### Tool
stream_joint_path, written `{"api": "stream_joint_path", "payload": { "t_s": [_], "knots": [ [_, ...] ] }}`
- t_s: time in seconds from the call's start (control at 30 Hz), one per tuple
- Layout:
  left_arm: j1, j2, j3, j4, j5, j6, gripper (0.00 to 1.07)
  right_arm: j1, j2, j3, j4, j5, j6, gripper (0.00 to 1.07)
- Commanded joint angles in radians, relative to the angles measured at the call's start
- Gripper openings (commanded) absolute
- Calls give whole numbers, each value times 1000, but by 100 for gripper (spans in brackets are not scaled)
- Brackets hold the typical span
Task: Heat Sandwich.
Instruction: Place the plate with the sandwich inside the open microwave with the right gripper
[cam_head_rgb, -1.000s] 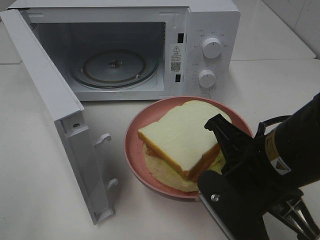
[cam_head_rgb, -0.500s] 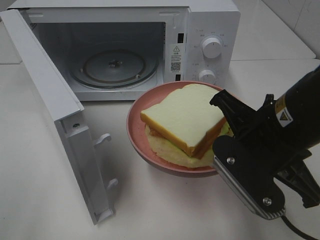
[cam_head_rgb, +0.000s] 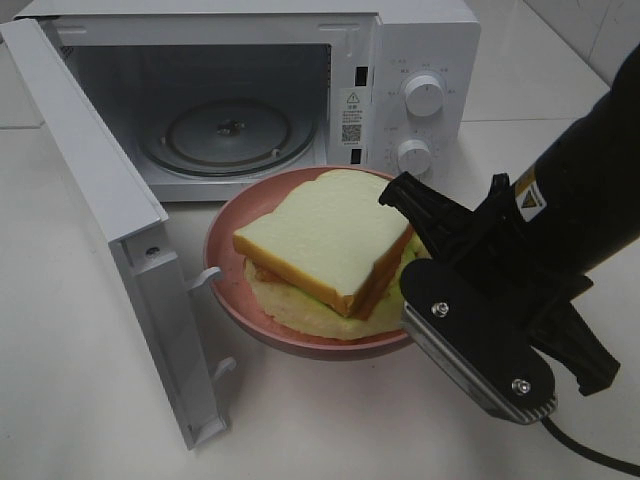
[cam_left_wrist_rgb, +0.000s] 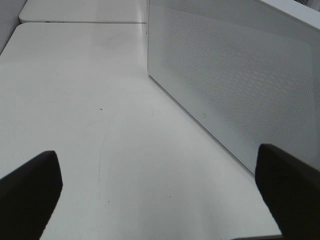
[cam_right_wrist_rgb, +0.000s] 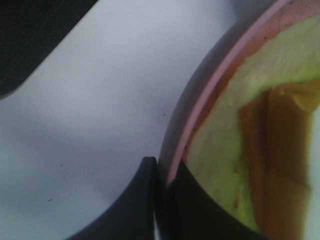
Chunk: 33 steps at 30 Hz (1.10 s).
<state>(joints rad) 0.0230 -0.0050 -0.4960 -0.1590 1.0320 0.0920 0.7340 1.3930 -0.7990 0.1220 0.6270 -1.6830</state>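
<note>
The sandwich (cam_head_rgb: 325, 240), thick white bread with tan crust and a brown filling, lies on a round pink plate (cam_head_rgb: 252, 207) in front of the open microwave (cam_head_rgb: 425, 35). My right gripper (cam_head_rgb: 402, 205) is shut on the plate's right rim and holds it tilted just above the table. In the right wrist view its fingers (cam_right_wrist_rgb: 150, 200) pinch the pink rim (cam_right_wrist_rgb: 220, 80), with the sandwich (cam_right_wrist_rgb: 280, 150) beside them. My left gripper (cam_left_wrist_rgb: 160, 200) is open and empty, low over the table beside the microwave's open door. It does not show in the exterior high view.
The microwave door (cam_head_rgb: 100, 200) stands swung open to the left, its latch hooks close to the plate's left rim. The glass turntable (cam_head_rgb: 228, 135) lies inside the cavity. Two knobs (cam_head_rgb: 423, 95) are on the right panel. A white table (cam_head_rgb: 90, 400) extends in front.
My right gripper has carried the plate with the sandwich to the left and slightly up, from the table's right-centre to close beside the open door.
</note>
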Motion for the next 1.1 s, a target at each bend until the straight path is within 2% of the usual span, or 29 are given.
{"api": "stream_joint_path", "payload": {
  "t_s": [0.03, 0.27, 0.7, 0.83, 1.1],
  "knots": [
    [3, -24, 3, -3, 1, 2, 103, -20, 28, -39, 11, -18, -31, 0],
    [3, -24, 3, -3, 1, 2, 103, -46, 77, -85, 13, -22, -46, 0],
    [3, -24, 3, -3, 1, 2, 103, -53, 197, -190, 102, -47, -133, 0],
    [3, -24, 3, -3, 1, 2, 103, -75, 231, -220, 172, -46, -194, 0],
    [3, -24, 3, -3, 1, 2, 103, -96, 287, -279, 224, -40, -238, 0]
  ]
}}
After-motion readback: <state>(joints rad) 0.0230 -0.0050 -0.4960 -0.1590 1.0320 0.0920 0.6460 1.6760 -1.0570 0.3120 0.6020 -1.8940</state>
